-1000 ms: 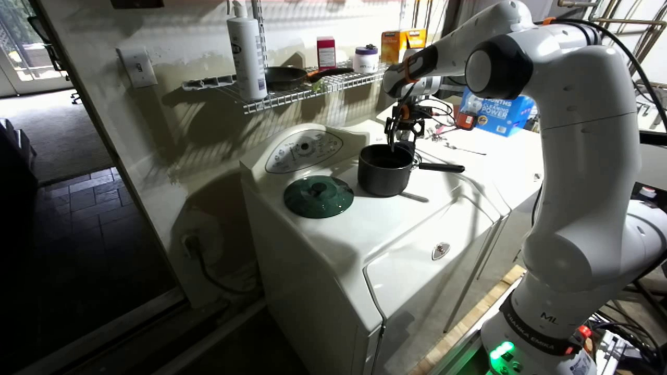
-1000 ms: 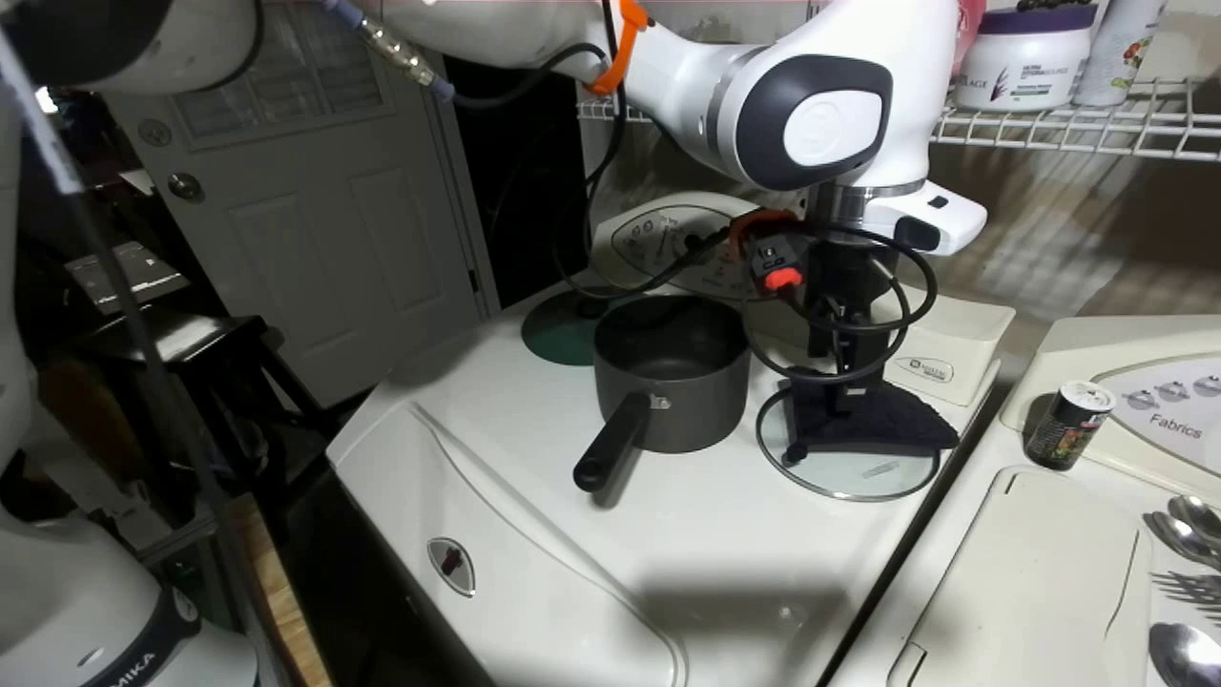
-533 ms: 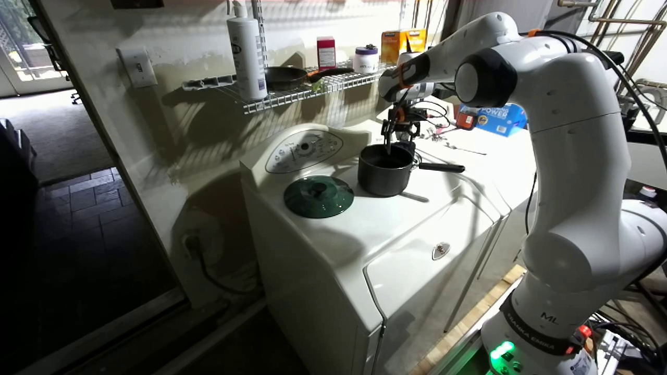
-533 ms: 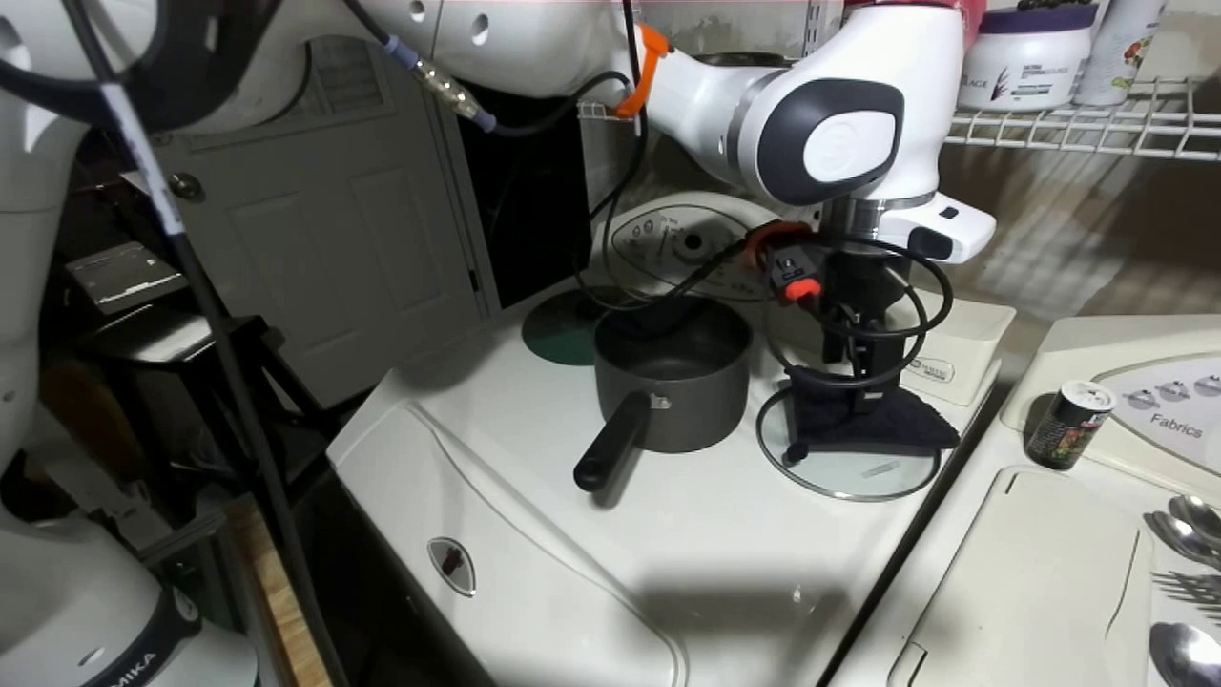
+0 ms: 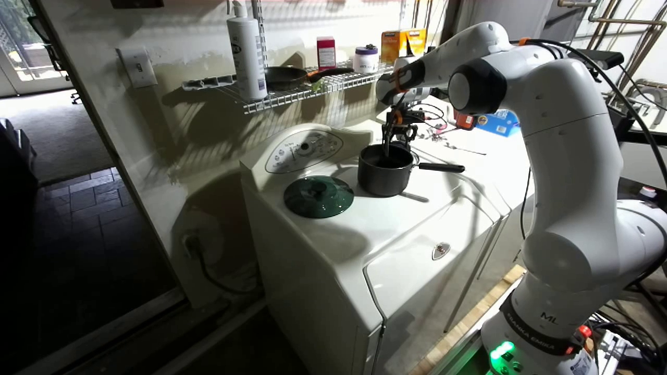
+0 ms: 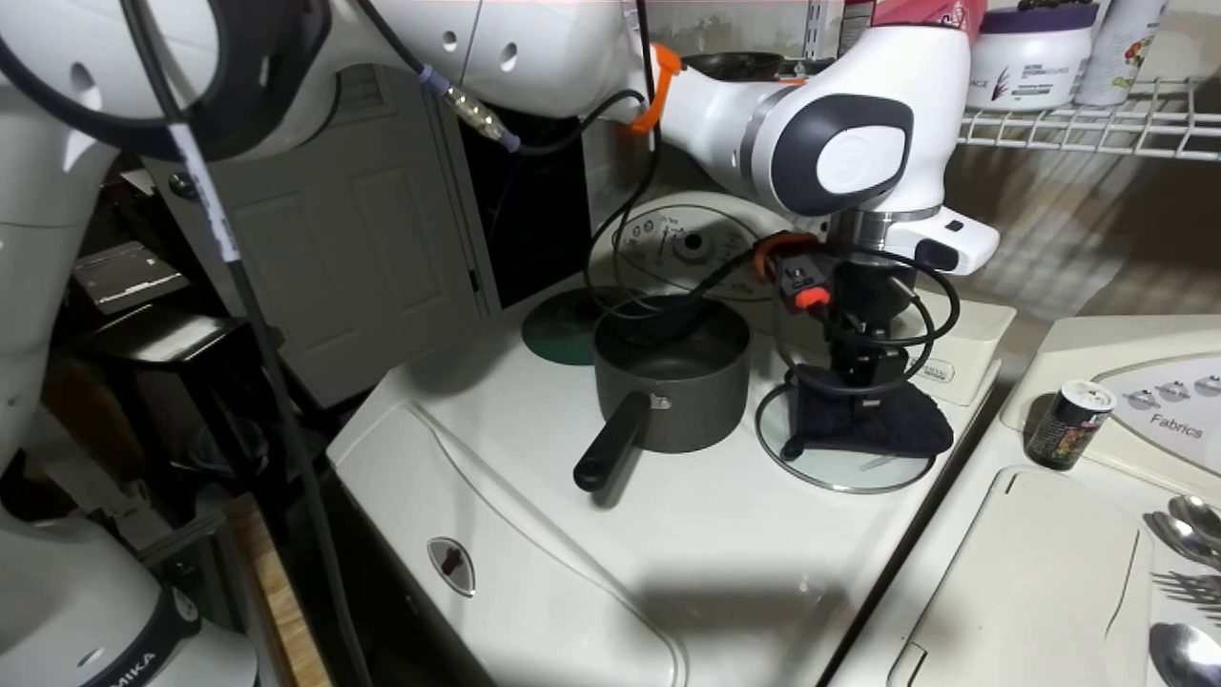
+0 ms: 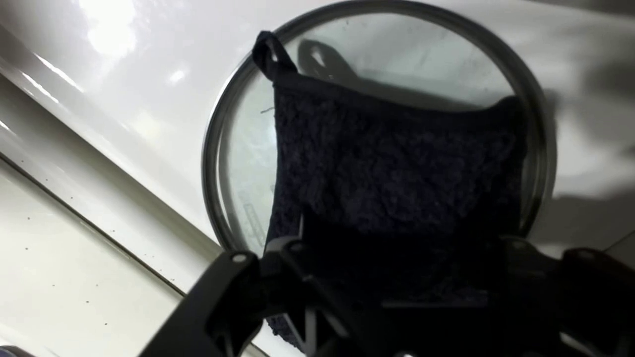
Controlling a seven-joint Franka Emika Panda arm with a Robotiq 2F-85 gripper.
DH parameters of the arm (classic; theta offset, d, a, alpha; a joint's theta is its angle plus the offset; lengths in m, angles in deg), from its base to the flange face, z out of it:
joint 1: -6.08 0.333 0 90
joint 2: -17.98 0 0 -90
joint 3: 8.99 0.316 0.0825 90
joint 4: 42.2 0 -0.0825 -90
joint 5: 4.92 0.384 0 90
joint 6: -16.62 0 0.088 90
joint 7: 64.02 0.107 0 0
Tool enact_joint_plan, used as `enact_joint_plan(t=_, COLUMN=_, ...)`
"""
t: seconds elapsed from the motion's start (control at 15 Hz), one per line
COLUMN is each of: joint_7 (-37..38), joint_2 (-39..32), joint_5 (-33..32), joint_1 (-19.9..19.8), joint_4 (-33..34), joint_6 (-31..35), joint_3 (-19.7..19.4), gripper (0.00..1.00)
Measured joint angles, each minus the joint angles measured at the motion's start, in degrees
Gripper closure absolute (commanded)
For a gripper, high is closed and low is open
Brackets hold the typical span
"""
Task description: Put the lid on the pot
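- Below the gripper [image 6: 864, 396]: a cloth [image 7: 392, 163], over a glass lid [image 6: 811, 468]; whether they touch cannot be told.
- Left of the gripper in an exterior view: the pot [image 6: 692, 405], its handle [image 6: 615, 444] toward the front.
- Farther left of the gripper, just past the pot: the lid [image 5: 325, 203].
- Under the gripper, bearing the pot and both lids: a machine [image 6: 534, 458].
- Right of the gripper: a second machine [image 6: 1011, 563] bearing a can [image 6: 1068, 429], spoons [image 6: 1186, 654] and forks [image 6: 1190, 584].
- Above and behind the gripper: a shelf [image 6: 1097, 122] with a jar [image 5: 366, 61], a bottle [image 5: 246, 57] and a pan [image 5: 284, 78].
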Motion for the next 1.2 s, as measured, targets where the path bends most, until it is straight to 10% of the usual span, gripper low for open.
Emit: enact_joint_plan(t=1.2, joint_7=0.18, joint_2=0.55, joint_5=0.0, joint_1=-0.03, joint_4=1.01, joint_6=-0.36, joint_3=-0.18, gripper=0.59)
